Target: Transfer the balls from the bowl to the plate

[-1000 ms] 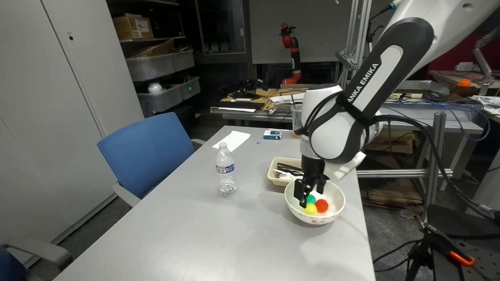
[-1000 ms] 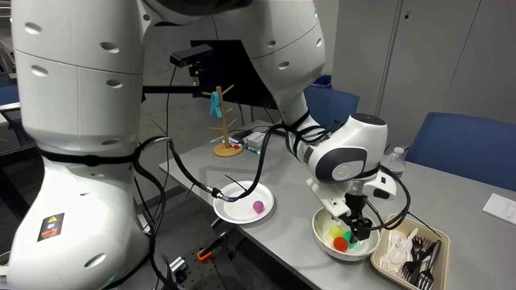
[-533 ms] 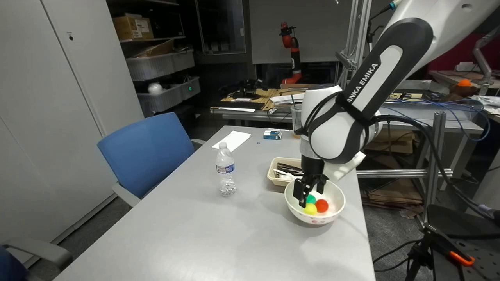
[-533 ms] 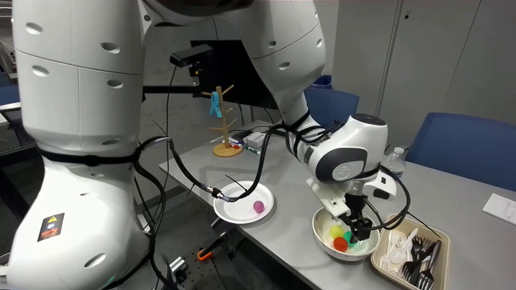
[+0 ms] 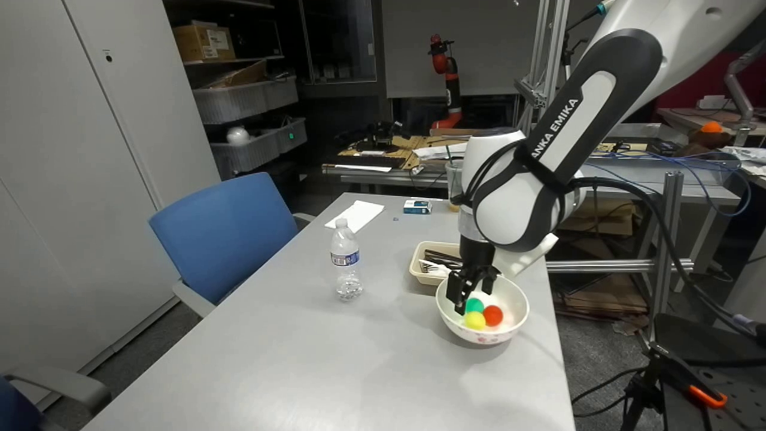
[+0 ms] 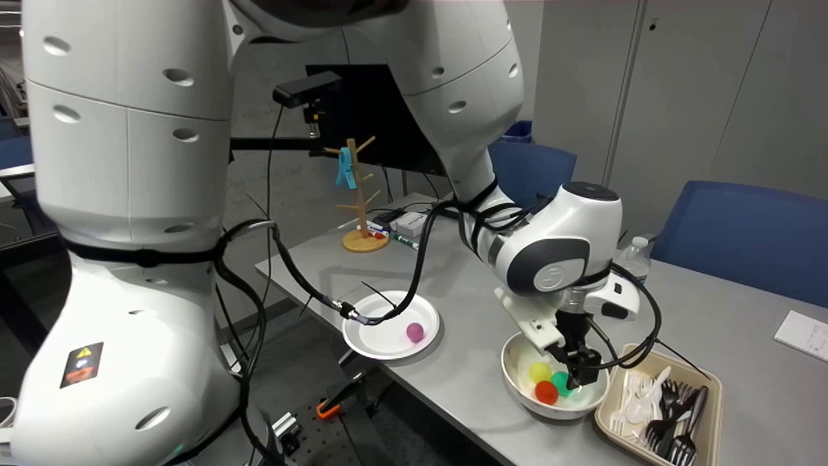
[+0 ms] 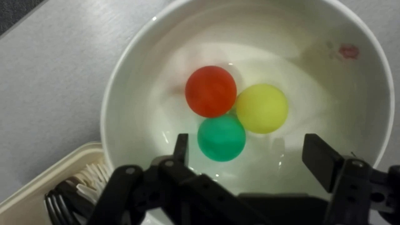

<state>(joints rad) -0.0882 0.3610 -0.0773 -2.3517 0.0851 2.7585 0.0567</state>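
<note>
A red ball [image 7: 211, 91], a yellow ball [image 7: 262, 108] and a green ball [image 7: 221, 137] lie touching in the white bowl [image 7: 125, 103]. The bowl also shows in both exterior views [image 5: 486, 339] [image 6: 556, 412]. A purple ball [image 6: 414, 332] lies on the white plate [image 6: 365, 333]. My gripper [image 7: 247, 139] is open and empty, pointing down into the bowl. In the wrist view the green ball appears between the fingers, nearer the left one, and neither finger touches it. The red and yellow balls appear beyond the fingertips.
A beige tray of cutlery [image 6: 710, 414] stands beside the bowl. A clear water bottle [image 5: 346, 263] stands on the table [image 5: 299, 359]. A wooden stand [image 6: 360, 194] is behind the plate, with markers near it. An arm cable [image 6: 414, 285] hangs over the plate.
My gripper has shifted a little towards the cutlery tray side, showing more of the green ball. The balls, bowl and plate have not moved.
</note>
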